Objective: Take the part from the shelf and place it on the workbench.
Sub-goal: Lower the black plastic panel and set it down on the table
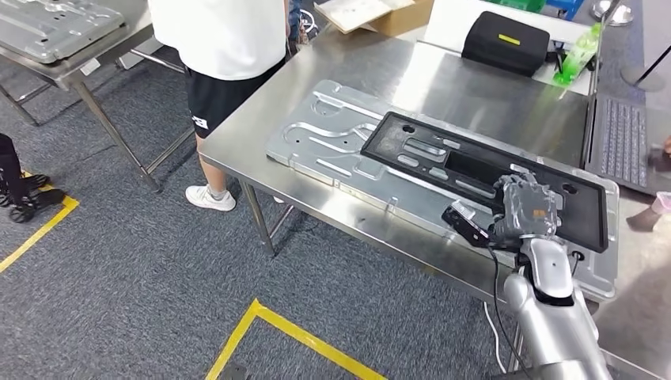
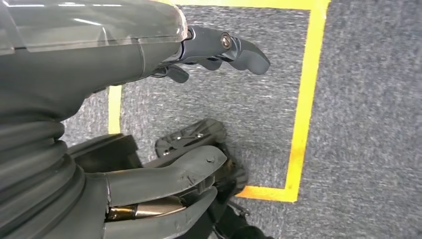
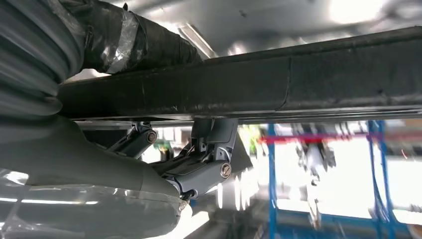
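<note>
Black panel up off the workbench, your right hand holding its near edge.

The black panel (image 1: 475,170) is held over a grey metal plate (image 1: 332,142) that sits along the front edge of the workbench (image 1: 443,79), and its near long edge is where your right hand (image 1: 518,210) grips it, so I judge the placing to be still under way. In the right wrist view the fingers (image 3: 211,149) press up against the panel's dark edge, but you cannot see how far they wrap round it. Your left hand (image 2: 149,124) hangs over the carpet (image 2: 368,124) with its fingers apart and nothing in them. A person (image 1: 221,47) stands at the workbench's far left corner, cut off above the waist. A laptop (image 1: 625,142) at the right edge is partly out of frame.
</note>
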